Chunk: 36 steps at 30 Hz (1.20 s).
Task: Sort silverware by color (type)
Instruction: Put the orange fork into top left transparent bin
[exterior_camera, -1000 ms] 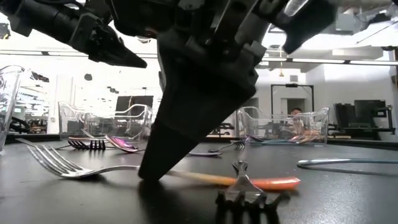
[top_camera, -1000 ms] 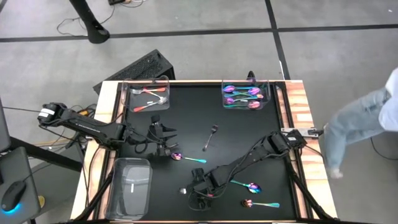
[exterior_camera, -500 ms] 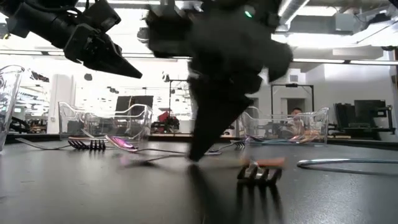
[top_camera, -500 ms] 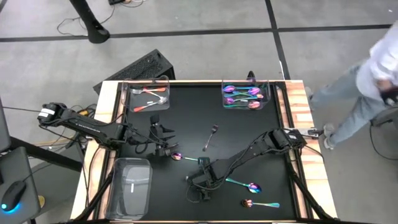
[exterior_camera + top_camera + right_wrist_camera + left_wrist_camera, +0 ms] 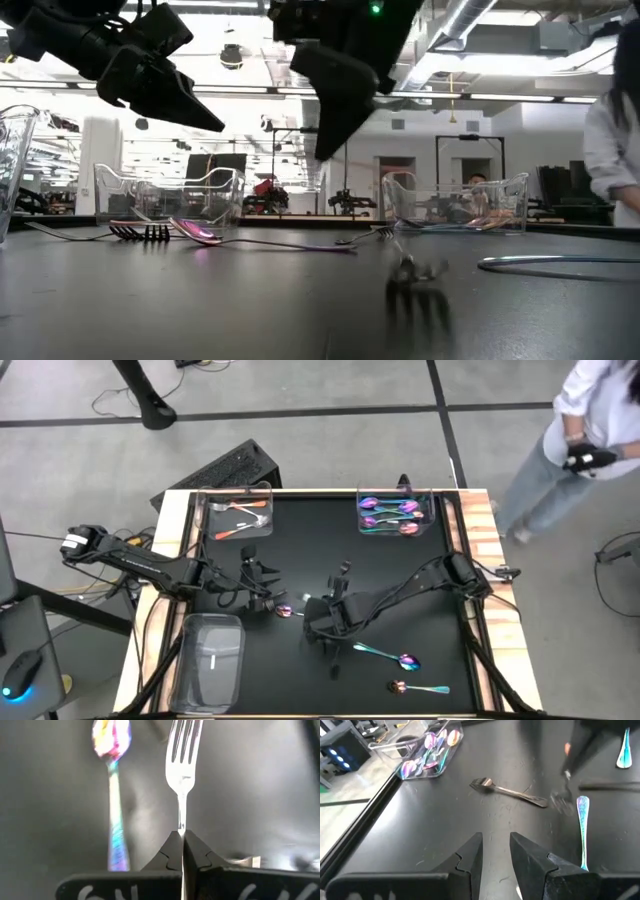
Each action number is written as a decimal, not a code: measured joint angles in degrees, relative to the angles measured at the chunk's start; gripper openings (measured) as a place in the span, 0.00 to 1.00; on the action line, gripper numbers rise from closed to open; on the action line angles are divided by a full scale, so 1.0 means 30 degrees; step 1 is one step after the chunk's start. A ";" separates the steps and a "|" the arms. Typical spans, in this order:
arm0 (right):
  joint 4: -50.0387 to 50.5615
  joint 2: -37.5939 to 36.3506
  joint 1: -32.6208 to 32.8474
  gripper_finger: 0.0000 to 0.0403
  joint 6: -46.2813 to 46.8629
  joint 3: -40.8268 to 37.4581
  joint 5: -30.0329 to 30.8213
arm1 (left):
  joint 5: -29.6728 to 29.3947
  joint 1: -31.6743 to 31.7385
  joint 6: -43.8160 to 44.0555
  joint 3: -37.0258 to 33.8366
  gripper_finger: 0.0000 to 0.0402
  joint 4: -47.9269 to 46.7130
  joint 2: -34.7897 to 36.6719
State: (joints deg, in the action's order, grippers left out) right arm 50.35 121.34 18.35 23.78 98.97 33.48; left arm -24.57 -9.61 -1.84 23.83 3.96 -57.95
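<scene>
My right gripper (image 5: 322,630) (image 5: 326,148) is above the middle of the black table, shut on a slim fork (image 5: 182,765) whose handle shows orange in the left wrist view. An iridescent spoon (image 5: 288,611) (image 5: 113,780) lies flat beside it. My left gripper (image 5: 262,588) (image 5: 495,854) hovers open just left of that spoon, touching nothing. A dark fork (image 5: 339,580) (image 5: 507,792) lies flat farther toward the far edge. Two more iridescent spoons (image 5: 396,658) lie near the near right corner. My right gripper pinches the fork's thin handle (image 5: 181,822) just behind the tines, between its two fingertips (image 5: 172,851). It comes from above and the fingers point down across the handle. The fork is held about level at the fingertips with its tines (image 5: 415,285) pointing left, well above the table.
A clear tray (image 5: 432,510) at the far right holds iridescent pieces. Another tray (image 5: 205,510) at the far left holds coppery pieces. A third tray (image 5: 185,660) sits at the near left corner. A person (image 5: 590,430) walks past the table's right side.
My right gripper has risen from the table near the near edge and moved toward the table's middle and far side, carrying the fork. The fork's handle has come up off the table, and it is now held about level. The person has walked on.
</scene>
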 joint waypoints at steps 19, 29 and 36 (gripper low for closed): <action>-2.0169 -0.7516 -0.2221 0.01 -0.0694 -1.5485 0.0855 | 0.1656 0.0717 -0.0659 -0.0321 0.22 0.6200 -0.1576; -3.3450 -0.7849 -0.4731 0.01 -0.5608 -2.0121 -0.1703 | 0.6023 0.4820 0.0229 -0.0146 0.22 1.3945 -0.6514; -3.6095 -0.7848 -0.6748 0.01 -0.8140 -2.0035 -0.5121 | 0.8962 0.7130 0.1347 0.1180 0.31 1.6378 -0.9857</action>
State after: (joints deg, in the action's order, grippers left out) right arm -57.94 97.80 -1.90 -0.64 38.87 18.11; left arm 2.31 11.78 2.20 27.38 53.09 -87.52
